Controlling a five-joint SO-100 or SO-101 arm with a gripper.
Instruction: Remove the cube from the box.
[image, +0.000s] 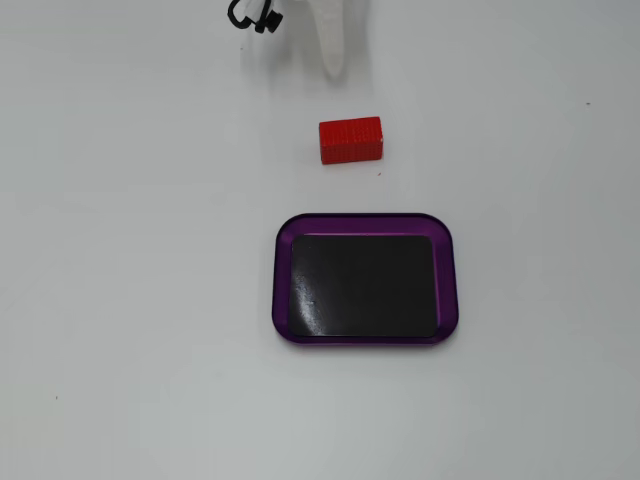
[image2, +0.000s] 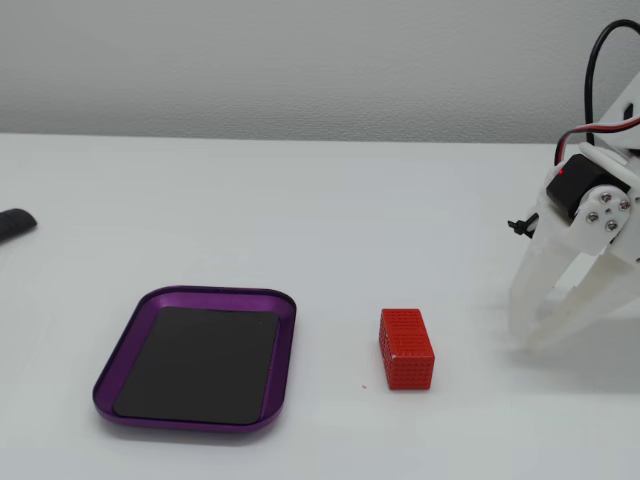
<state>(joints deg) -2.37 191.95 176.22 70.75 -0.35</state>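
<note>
The red cube (image: 350, 140) lies on the white table outside the box, with its ridged face showing in a fixed view (image2: 406, 348). The box (image: 281, 280) is a purple-rimmed tray with a bare black bottom, and nothing is in it; it also shows in a fixed view (image2: 286, 345). My white gripper (image2: 530, 341) stands tip-down on the table a short way from the cube, on the side away from the box. Its fingertips (image2: 521, 330) meet and hold nothing. In a fixed view only its tapered tip (image: 335, 68) shows at the top edge.
A dark object (image2: 14, 224) lies at the left edge of the table. The arm's black cable (image2: 598, 60) and a black clip (image: 250, 15) hang near the gripper. A grey wall stands behind the table.
</note>
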